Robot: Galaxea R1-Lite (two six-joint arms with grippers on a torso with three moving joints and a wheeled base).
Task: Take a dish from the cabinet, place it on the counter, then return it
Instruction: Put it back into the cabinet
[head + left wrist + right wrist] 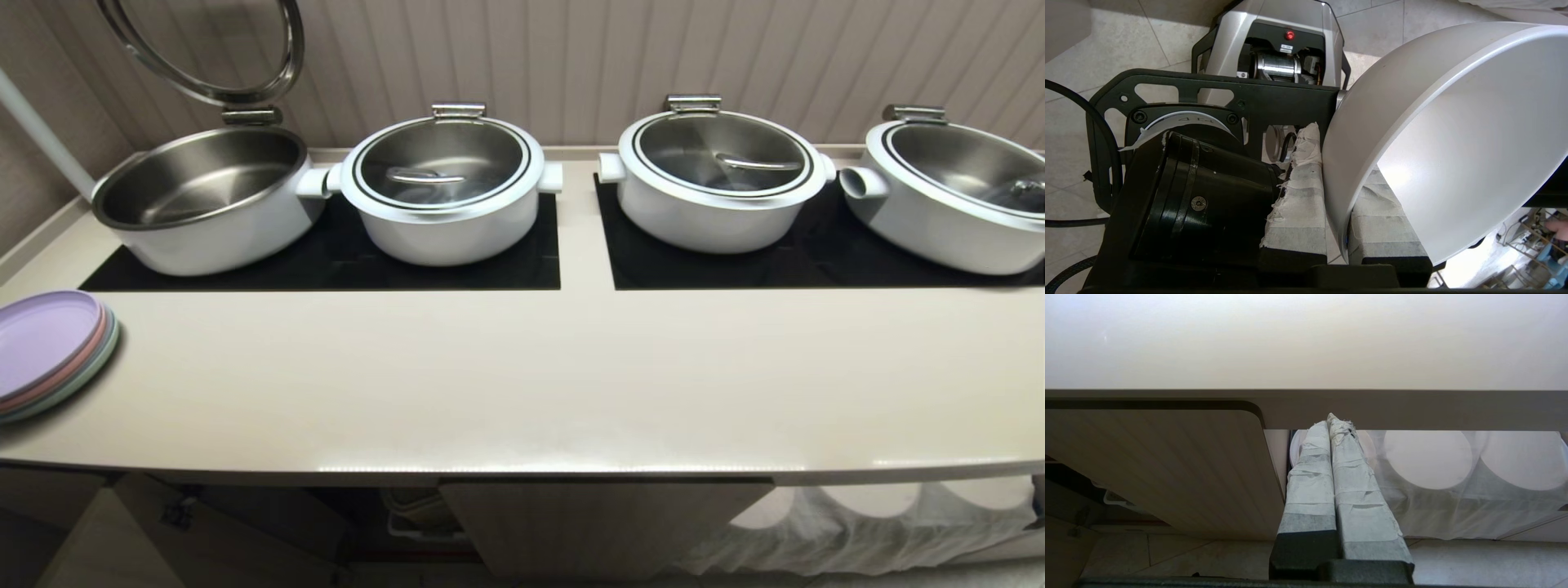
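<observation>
The dish [1433, 122], a plain white bowl, shows only in the left wrist view, tipped on its side above the tiled floor and my own base. My left gripper [1337, 163] is shut on its rim, one taped finger [1298, 204] outside the wall and the other inside. Neither arm shows in the head view. The cream counter [522, 376] runs across that view, with the cabinet [604, 523] below its front edge. My right gripper [1331, 424] is shut and empty, parked low, pointing at the cabinet beside a ribbed door [1167, 465] that stands open.
Several white glass-lidded pots [445, 192] stand on black glass panels [326, 261] at the back; the leftmost pot [204, 196] has its lid raised. Pastel plates [49, 351] are stacked at the counter's left end. White bowls [1427, 457] sit behind a sheer cover in the cabinet.
</observation>
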